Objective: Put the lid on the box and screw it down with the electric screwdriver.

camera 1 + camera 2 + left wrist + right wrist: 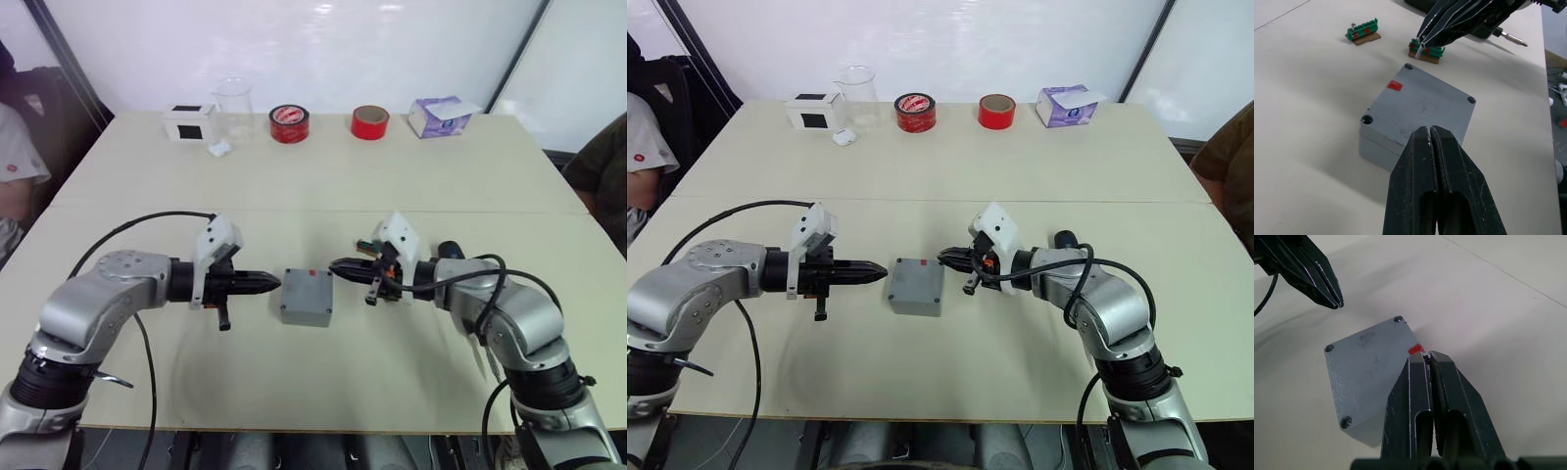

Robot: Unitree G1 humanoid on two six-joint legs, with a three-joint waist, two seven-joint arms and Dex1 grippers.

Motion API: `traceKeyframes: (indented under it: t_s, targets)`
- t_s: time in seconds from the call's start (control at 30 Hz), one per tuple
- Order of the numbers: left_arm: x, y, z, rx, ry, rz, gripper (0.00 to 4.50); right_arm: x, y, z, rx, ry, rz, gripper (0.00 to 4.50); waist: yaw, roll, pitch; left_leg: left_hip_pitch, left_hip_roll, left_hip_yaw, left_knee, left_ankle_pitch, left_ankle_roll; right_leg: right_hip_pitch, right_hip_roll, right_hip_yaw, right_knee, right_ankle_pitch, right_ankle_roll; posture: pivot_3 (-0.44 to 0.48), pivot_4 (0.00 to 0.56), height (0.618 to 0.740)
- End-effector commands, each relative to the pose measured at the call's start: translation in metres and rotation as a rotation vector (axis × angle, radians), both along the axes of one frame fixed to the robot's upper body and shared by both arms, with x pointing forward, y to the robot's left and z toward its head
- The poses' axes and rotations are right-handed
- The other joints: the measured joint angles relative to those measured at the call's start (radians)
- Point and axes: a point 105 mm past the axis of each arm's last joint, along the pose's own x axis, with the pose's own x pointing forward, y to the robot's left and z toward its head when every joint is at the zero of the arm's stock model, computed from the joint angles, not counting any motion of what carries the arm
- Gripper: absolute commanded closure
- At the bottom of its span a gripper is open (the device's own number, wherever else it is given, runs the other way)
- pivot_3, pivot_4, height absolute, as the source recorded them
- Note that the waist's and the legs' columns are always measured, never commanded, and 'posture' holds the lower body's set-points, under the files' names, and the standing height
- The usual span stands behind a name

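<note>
So the box [307, 296] sits in the middle of the near half of the table [323, 186], with the lid [1420, 105] already flat on top of it, red mark [1395, 85] near one corner. The left gripper [273, 284] points at it from the left, fingers pressed together and holding nothing, tip just beside the box's left edge. The right gripper [336, 266] comes in from the right, also pinched closed on a small screw, tip just beside the box's far right corner. Two little green terminal blocks [1362, 32] lie on the table beyond the box, next to the right gripper. The electric screwdriver [1508, 37] lies behind it; its metal bit shows in the left wrist view. Tape rolls [289, 123] and a tissue box [438, 116] line the far edge.
</note>
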Motion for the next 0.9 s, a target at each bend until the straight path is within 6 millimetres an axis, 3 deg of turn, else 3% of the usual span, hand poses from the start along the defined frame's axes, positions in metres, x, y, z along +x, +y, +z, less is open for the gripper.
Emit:
traceKeyframes:
  t_s: [0.03,0.9]
  targets:
    - [-0.004,-0.005,0.008,-0.004,-0.036,-0.027,4.50,-0.003,0.008,0.007,0.016,-0.048,0.023,4.43,-0.001,0.000,0.000,0.000,0.000,0.000,0.000,0.000,0.000,0.000,0.000,0.000,0.000,0.000,0.000,0.000,0.150,0.740]
    - [-0.004,-0.011,0.013,-0.009,-0.039,-0.030,4.50,0.005,0.004,-0.007,-0.027,-0.030,-0.002,4.43,-0.001,0.000,0.000,0.000,0.000,0.000,0.000,0.000,0.000,0.000,0.000,0.000,0.000,0.000,0.000,0.000,0.150,0.740]
